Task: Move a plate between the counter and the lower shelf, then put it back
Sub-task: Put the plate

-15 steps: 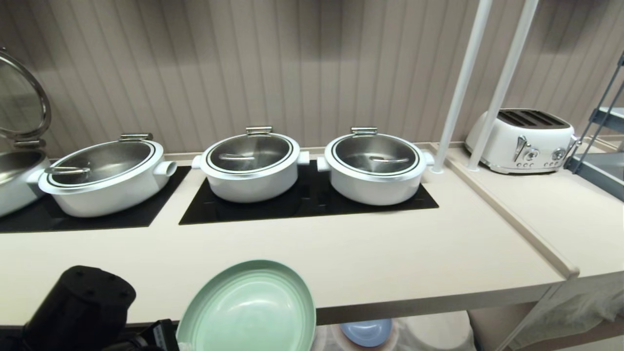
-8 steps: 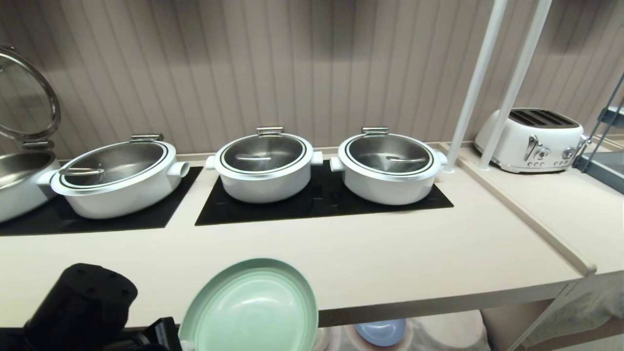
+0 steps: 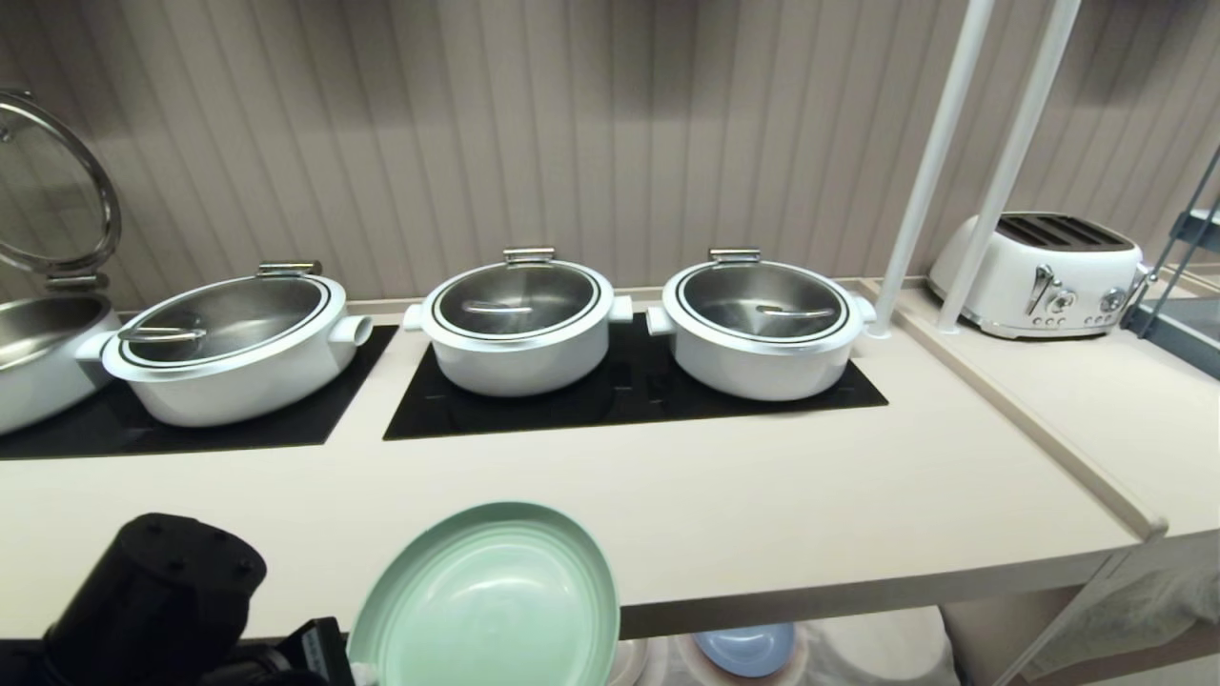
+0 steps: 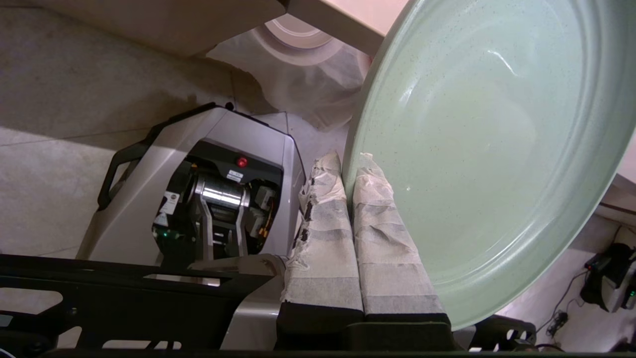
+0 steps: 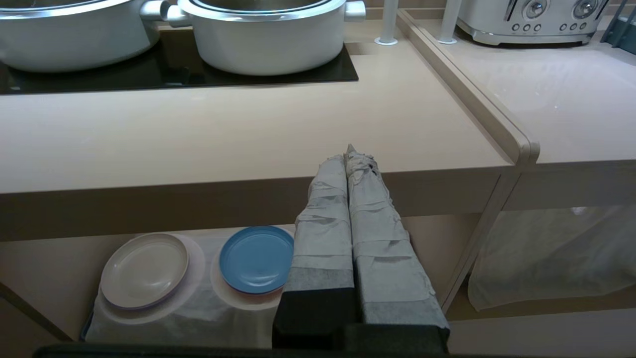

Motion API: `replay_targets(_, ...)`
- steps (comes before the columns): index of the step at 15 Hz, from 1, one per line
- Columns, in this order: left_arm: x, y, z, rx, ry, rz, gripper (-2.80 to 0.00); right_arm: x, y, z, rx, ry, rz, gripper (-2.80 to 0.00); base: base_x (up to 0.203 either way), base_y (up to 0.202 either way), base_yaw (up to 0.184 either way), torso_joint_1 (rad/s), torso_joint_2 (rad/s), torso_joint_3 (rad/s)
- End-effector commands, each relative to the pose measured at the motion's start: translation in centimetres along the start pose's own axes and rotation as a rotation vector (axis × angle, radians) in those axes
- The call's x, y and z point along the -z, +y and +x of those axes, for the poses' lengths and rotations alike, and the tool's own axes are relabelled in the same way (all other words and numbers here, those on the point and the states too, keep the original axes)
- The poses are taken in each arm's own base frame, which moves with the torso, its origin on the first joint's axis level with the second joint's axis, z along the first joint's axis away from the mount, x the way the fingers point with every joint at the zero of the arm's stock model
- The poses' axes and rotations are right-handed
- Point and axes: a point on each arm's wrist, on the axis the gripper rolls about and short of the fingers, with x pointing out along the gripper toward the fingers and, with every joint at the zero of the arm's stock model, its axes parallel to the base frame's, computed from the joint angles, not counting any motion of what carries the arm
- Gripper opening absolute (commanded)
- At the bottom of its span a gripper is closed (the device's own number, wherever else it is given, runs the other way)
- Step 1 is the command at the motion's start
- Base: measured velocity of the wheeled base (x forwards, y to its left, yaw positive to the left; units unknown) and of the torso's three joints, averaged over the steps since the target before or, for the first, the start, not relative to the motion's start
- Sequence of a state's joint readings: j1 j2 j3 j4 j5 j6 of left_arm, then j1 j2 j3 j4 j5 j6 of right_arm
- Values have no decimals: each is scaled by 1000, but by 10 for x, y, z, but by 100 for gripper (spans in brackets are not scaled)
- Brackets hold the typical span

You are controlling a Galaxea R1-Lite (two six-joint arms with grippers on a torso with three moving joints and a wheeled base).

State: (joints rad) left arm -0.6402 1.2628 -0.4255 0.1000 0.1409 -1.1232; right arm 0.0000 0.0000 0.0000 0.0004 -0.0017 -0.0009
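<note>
No change vs prior frame: left gripper (image 4: pixel 348 171) still clamps round mint-green plate (image 3: pixel 491 605) rim, 6 o'clock off beige counter (image 3: pixel 762 505); right gripper (image 5: pixel 348 156) clenched empty; blue plate (image 5: pixel 257 258) on cloth-draped lower shelf (image 5: pixel 198 318).

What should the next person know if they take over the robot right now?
Left gripper: shut on the plate's rim, holding it tilted in the air in front of the counter edge.
Right gripper: shut, empty, parked in front of the counter.
Shelf: holds a blue plate and a beige plate on white cloth.
Done: plate picked up.
Left: set it down; I cannot tell which leg of the trip this is.
</note>
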Motion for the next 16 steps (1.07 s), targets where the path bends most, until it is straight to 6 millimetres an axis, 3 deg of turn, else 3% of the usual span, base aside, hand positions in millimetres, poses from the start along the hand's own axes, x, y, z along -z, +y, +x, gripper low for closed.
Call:
replay_targets(1, 0, 2, 1, -9, -1, -7, -280, 0, 0, 0, 0, 0, -1, -280, 0, 0, 0, 0, 0, 0)
replay_targets(12, -2, 1, 1, -9, -9, 32, -280, 0, 0, 0, 0, 0, -1, -280, 0, 0, 0, 0, 0, 0)
replay_targets(16, -19, -12, 8, -18, -31, -25, -280, 0, 0, 0, 0, 0, -1, -280, 0, 0, 0, 0, 0, 0)
